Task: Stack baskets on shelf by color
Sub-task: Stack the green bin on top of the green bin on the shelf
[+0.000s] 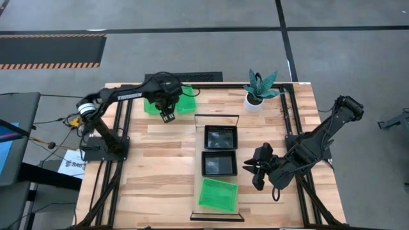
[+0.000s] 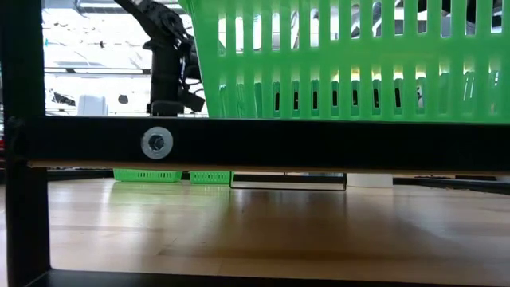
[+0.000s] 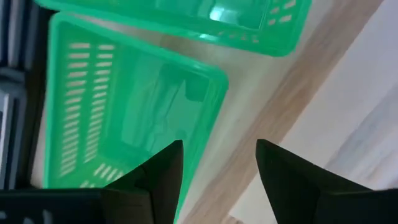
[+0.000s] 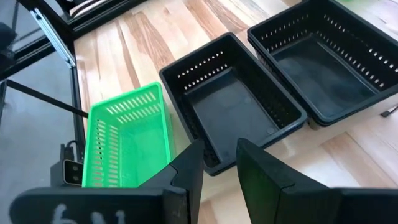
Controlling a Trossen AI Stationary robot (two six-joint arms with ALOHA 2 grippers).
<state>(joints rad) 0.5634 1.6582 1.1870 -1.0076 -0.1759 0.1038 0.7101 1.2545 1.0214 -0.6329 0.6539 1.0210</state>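
**Baskets and shelf: positions on the worktop**

Nearest the front edge, you have one green basket (image 1: pixel 218 195) lying on the shelf (image 1: pixel 218 122), a pale narrow board running front to back down the middle of the worktop (image 1: pixel 160 185). In the low view this basket (image 2: pixel 351 60) fills the upper frame above a black rail.

Next along the shelf sits a black basket (image 1: pixel 219 163), open side up, just beyond the green one. A second black basket (image 1: pixel 220 137) sits just beyond that, the two close together. In the right wrist view the three show in a row: green (image 4: pixel 124 140), then black (image 4: pixel 233 102), then black (image 4: pixel 326 62).

Beside the nearer black basket, to its right, you find the right gripper (image 1: pixel 257 168), high over bare worktop. Its jaws stand a little apart with nothing between them; the right wrist view shows the fingers (image 4: pixel 186 171) parted by a narrow gap.

At the far left of the worktop lie two more green baskets (image 1: pixel 169 104), off the shelf, side by side. The left gripper (image 1: pixel 167 116) hangs over their near edge. Its jaws are open and empty, and the left wrist view shows one green basket (image 3: pixel 124 112) under the fingers (image 3: pixel 165 168), the other (image 3: pixel 249 18) beyond it.

At the far edge, right of the shelf's end, stands a potted plant (image 1: pixel 259 91) in a white pot.
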